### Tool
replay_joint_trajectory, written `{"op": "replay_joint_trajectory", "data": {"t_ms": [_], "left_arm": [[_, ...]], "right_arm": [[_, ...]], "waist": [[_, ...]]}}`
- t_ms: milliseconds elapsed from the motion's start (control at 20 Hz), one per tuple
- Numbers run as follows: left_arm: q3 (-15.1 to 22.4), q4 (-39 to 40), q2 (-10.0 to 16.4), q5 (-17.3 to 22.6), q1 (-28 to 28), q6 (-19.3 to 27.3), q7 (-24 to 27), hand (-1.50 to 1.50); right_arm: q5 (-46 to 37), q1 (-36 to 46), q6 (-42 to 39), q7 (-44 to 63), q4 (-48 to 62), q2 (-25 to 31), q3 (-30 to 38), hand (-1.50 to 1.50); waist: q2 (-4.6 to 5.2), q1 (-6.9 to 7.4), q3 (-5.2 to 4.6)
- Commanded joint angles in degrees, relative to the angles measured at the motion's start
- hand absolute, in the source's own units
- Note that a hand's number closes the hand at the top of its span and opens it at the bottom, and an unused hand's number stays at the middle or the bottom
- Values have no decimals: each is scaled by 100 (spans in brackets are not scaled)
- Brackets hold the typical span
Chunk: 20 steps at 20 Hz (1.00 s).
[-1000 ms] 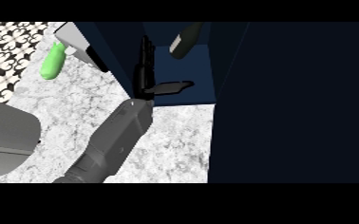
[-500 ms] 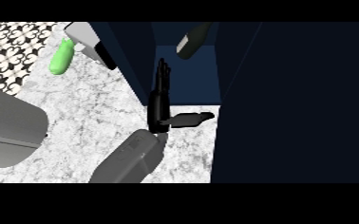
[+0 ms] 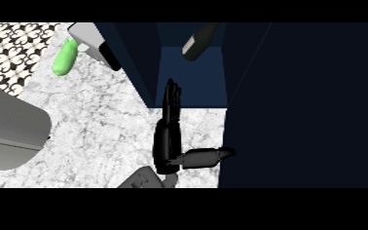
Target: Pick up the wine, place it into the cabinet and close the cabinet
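The wine bottle (image 3: pixel 199 41), dark with a pale label, lies tilted deep inside the open navy cabinet (image 3: pixel 191 78). My left hand (image 3: pixel 169 136) is over the marble counter just in front of the cabinet's opening. Its fingers are straight and point into the cabinet, the thumb sticks out to the right, and it holds nothing. The fingertips reach the front edge of the cabinet floor, well short of the bottle. A large dark door panel (image 3: pixel 295 107) fills the right side of the view. My right hand does not show.
A green oblong object (image 3: pixel 63 58) lies on the marble counter (image 3: pixel 101 117) at the upper left, beside a pale grey block (image 3: pixel 90 35). Patterned tiles (image 3: pixel 22 44) back the counter. A big grey shape (image 3: pixel 18 131) sits at the left edge.
My left hand has drawn back out of the cabinet toward the view's lower edge, still open. The bottle stays inside, not held.
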<state>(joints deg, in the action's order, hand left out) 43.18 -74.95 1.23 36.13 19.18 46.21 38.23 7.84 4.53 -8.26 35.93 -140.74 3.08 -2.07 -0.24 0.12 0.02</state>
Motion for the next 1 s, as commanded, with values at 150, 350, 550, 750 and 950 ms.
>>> {"op": "replay_joint_trajectory", "data": {"t_ms": [150, 350, 550, 750, 950], "left_arm": [[350, -1678, 693, -548, -1139, 635, -329, -150], [598, -2266, 608, -759, -1648, 632, -292, -150], [564, -2694, 1176, -857, -1800, 327, -517, -150], [543, -3329, 1734, -751, -2133, 1, -698, -150], [748, -4015, 2304, -904, -2614, -209, -698, -150]], "right_arm": [[435, -618, -145, -29, -614, 31, 106, -150], [567, -348, -212, -107, -307, 5, 58, -150], [859, -195, -239, 46, -146, -23, 34, -150], [881, -629, -424, 494, -733, 43, -398, 150], [687, -267, -520, 467, -307, 79, -459, 150]], "waist": [[1, -7, 1], [9, 4, 0], [14, 1, 0], [0, -18, -1], [8, 21, -3]]}}
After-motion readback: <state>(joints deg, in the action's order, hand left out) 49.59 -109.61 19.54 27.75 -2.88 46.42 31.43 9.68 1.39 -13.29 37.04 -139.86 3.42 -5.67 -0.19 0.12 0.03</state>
